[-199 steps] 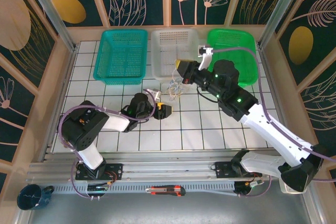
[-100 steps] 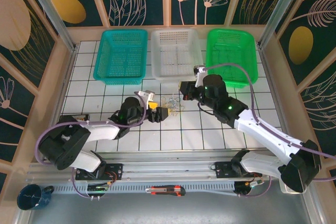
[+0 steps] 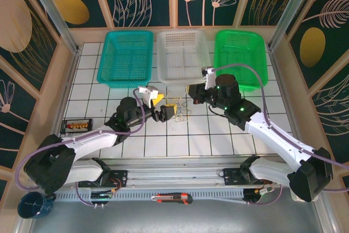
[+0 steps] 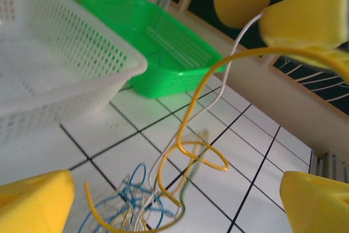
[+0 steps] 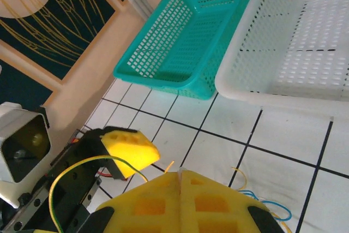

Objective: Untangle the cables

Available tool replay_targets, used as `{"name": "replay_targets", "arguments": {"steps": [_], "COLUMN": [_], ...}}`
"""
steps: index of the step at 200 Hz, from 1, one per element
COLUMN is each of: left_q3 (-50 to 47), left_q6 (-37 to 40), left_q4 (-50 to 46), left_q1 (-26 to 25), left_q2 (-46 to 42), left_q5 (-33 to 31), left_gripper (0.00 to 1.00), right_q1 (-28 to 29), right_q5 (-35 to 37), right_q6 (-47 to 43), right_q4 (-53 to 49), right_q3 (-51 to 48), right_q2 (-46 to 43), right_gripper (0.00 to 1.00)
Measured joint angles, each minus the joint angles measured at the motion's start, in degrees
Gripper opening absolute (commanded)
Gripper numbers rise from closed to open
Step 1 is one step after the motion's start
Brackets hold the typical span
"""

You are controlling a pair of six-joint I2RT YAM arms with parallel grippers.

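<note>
Left wrist view: left claw (image 4: 174, 203) spread apart, right claw (image 4: 306, 19) clamped on the cables (image 4: 188, 151).

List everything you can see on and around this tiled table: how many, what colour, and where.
plastic mesh baskets: three, a teal basket, a white basket and a green basket, in a row along the far edge
tangled thin cables: one bundle, yellow, blue and whitish, on the tiles in front of the white basket
small dark box: one, black with reddish bits, near left of the table
utility knife: one, red and black, on the metal rail at the near edge
mug: one, dark blue, beyond the near left corner
left gripper: one, yellow pads, jaws open, left of the tangle
right gripper: one, yellow pads, jaws shut on lifted strands
</note>
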Motion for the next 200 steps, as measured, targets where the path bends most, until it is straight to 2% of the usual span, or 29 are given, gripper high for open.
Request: {"name": "replay_targets", "arguments": {"steps": [50,83,115,151,188,200], "left_q3": [0.4,-1.6,-4.6,-5.4,-4.2,-3.3], "left_q6": [6.8,5.8,1.9,-1.7,-2.5,-2.6], "left_q4": [-0.5,-0.7,-1.6,-1.7,-1.8,-1.9], "left_q1": [0.0,0.0,0.0,0.0,0.0,0.0], "left_q2": [-3.9,-3.7,1.1,3.5,4.1,4.6], "left_q5": [-2.1,-4.1,-6.3,-6.4,-5.8,-5.4], "left_gripper": [0.98,0.99,0.95,0.92,0.88,0.85], "right_q1": [-0.3,-1.2,-2.1,-2.4,-2.5,-2.6], "right_q5": [-1.6,-1.3,-0.2,1.7,3.7,4.5], "right_q6": [-0.4,-0.4,0.1,1.6,4.6,5.2], "right_q4": [-1.2,-1.3,-0.4,3.7,7.5,7.8], "right_q3": [0.6,0.6,-0.2,-8.7,-19.9,-21.6], "right_q2": [0.0,0.0,0.0,1.4,8.5,10.2], "right_gripper": [0.00,0.00,0.00,0.00,0.00,0.14]}}
